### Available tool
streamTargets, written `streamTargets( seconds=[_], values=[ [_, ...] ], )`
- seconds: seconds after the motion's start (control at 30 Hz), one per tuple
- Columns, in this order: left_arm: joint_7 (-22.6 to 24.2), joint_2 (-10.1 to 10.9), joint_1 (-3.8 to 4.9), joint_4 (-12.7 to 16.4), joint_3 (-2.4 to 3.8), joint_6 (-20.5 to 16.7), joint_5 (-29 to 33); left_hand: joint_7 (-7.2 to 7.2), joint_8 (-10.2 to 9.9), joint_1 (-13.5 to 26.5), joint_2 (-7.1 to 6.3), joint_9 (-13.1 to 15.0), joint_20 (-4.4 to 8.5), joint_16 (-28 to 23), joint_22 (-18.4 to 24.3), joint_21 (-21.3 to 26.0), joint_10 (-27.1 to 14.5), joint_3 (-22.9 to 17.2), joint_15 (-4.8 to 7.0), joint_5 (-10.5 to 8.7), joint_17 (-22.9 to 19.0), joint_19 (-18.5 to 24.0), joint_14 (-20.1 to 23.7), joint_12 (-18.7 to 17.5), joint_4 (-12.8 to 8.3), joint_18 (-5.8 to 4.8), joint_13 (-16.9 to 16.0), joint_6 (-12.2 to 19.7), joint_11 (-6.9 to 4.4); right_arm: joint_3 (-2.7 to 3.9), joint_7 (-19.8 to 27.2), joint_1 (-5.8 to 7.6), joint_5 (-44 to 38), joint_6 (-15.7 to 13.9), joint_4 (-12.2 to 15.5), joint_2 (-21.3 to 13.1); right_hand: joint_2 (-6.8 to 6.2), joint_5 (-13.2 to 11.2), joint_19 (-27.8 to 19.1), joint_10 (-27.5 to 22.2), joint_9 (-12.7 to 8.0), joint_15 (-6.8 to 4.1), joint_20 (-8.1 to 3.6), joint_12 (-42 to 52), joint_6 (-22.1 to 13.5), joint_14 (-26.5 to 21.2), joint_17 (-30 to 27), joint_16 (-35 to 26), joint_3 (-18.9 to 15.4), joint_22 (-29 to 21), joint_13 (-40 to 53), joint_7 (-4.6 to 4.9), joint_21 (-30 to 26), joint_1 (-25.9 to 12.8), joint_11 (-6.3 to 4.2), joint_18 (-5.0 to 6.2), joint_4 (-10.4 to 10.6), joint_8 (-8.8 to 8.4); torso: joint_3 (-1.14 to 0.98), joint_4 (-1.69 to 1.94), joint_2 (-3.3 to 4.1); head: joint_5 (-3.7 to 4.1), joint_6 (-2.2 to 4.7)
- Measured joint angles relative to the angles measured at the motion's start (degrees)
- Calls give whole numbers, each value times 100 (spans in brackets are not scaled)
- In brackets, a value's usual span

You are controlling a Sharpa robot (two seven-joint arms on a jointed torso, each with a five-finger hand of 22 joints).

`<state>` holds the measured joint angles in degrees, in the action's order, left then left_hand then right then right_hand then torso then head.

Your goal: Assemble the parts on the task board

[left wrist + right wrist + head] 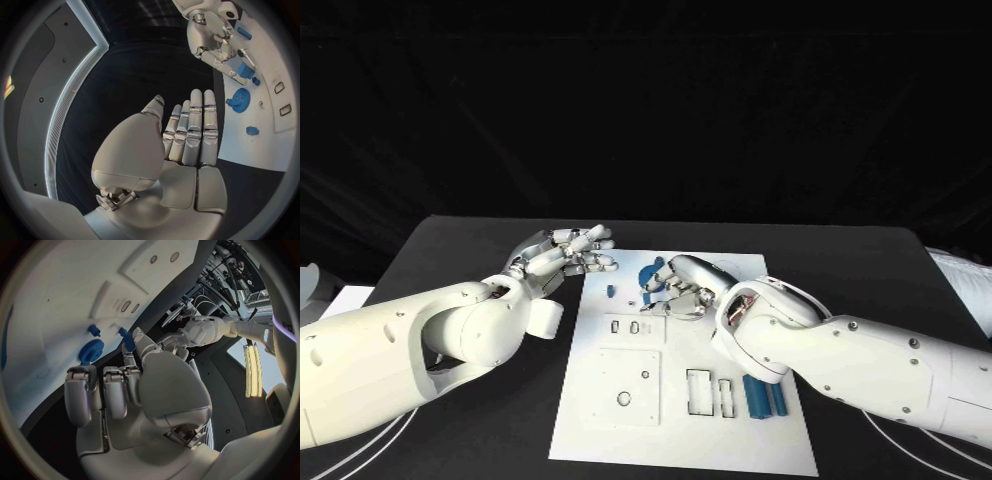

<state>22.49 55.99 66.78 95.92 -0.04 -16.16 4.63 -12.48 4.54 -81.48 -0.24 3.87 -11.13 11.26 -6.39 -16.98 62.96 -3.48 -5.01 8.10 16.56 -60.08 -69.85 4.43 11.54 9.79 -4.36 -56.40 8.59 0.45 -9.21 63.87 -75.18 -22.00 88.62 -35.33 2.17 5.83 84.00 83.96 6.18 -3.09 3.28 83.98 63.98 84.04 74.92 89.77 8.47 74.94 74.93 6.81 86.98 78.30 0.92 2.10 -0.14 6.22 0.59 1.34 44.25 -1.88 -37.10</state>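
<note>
We take this to be a placing step near the far end of the board (678, 420), the large white plate lying in the middle of the black table (459, 250). Our right hand (678, 288) hovers low over that far end, fingers curled down, and in the right wrist view a small blue piece (127, 339) sits at its fingertips (132, 335); it looks pinched there, though we cannot tell how firmly. Our left hand (564, 256) is off the board's left edge, above the table, fingers straight and close together, holding nothing.

The next move, as we judge it, calls for lining the small piece up over its seat and lowering it straight down, without knocking the blue gear (239, 98) just beside it. Which seat it belongs in we cannot tell.

The board carries several cut-outs: a square panel with holes on the left side, a pair of small oval slots above it, and upright rectangular slots toward the near end. Two blue bars (762, 396) lie side by side by the right edge, partly under our right arm. The gear is round and toothed, lying flat on the far part of the board. Near it are smaller blue bits: a short peg (252, 130) and a little knob (94, 330), each apart from the gear.
</note>
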Motion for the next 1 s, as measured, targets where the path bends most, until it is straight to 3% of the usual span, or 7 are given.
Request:
streamTargets(
  seconds=[0.33, 1.0],
  values=[
    [0, 2, 1, 7, 0, 3, 20, 0, 0, 0, 0, 0, 0, 0, 0, 0, 0, 0, 0, 0, 5, 0, 0, 0, 0, 0, 0, 0, 0, -4, -236, -214, -591, 159, -101, 234, -15, -18, 0, 11, 4, 1, 1, 0, 1, 0, -1, 0, -1, -1, 5, -19, 0, -15, -11, 0, -1, 1, -3, 0, 1, -72, -59],
    [2, 1, 1, 4, 0, 40, 33, 0, -28, 0, 0, 0, 0, 0, -1, 0, 0, 17, 0, 0, 12, 0, 0, 0, -17, 0, 0, 0, 0, 6, -548, -254, -1169, 389, 22, 198, -66, 15, 0, 8, 119, 1, -41, -1, 13, 0, -2, 0, -2, -2, 6, -26, 0, -64, -50, 2, -1, 33, -16, -7, 6, -92, -166]
  ],
)
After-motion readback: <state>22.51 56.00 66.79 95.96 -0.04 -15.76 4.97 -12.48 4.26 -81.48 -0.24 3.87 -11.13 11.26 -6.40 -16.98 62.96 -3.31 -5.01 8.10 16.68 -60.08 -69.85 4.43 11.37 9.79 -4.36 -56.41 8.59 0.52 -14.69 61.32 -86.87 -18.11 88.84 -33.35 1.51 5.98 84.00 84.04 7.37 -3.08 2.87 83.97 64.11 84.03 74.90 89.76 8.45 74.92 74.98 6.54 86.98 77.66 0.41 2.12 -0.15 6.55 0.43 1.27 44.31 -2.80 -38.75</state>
